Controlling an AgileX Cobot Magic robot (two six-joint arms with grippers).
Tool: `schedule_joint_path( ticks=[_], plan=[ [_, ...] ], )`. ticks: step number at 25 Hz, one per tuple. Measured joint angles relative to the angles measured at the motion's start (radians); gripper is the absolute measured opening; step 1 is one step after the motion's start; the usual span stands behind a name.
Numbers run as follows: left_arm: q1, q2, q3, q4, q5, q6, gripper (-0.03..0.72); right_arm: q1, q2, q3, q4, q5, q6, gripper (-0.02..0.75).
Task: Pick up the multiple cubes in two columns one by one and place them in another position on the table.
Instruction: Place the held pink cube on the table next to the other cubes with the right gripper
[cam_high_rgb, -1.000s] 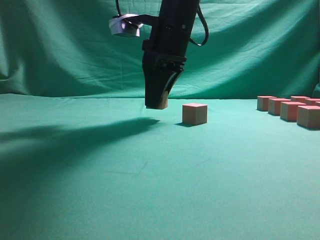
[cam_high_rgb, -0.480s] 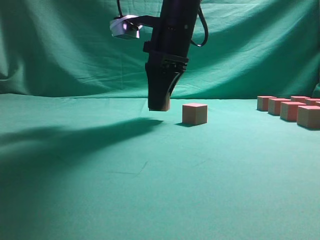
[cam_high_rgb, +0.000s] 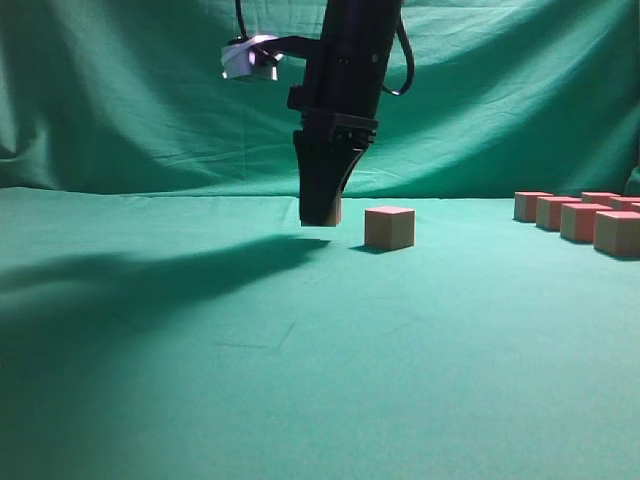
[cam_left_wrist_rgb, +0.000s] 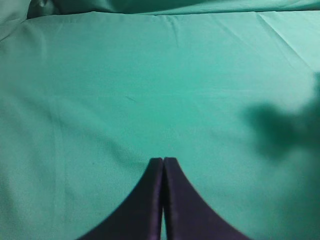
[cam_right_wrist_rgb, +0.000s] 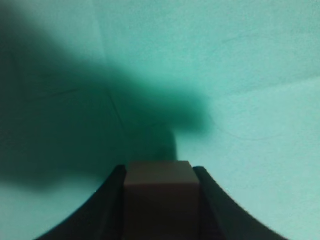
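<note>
Green cloth covers the table (cam_high_rgb: 300, 380), with a draped green backdrop (cam_high_rgb: 120, 90) behind. Right gripper (cam_high_rgb: 322, 212) points straight down, pinching one cube (cam_right_wrist_rgb: 159, 192) between its fingers, square to them, just above the cloth. Beside it a lone cube (cam_high_rgb: 389, 227) sits flat; cubes in two columns (cam_high_rgb: 585, 218) stand far right. All are reddish-pink topped, tan-sided, sharp-edged. Left gripper (cam_left_wrist_rgb: 163, 165): fingers pressed together, holding nothing.

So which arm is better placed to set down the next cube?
The right. Its gripper already holds a cube just above the table, beside the placed cube. The left gripper is shut and empty.
</note>
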Motion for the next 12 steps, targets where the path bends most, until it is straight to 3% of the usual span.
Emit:
schedule_joint_path(
  ticks=[12],
  plan=[
    [0.000, 0.000, 0.000, 0.000, 0.000, 0.000, 0.000, 0.000, 0.015, 0.000, -0.036, -0.011, 0.025, 0.266]
  ],
)
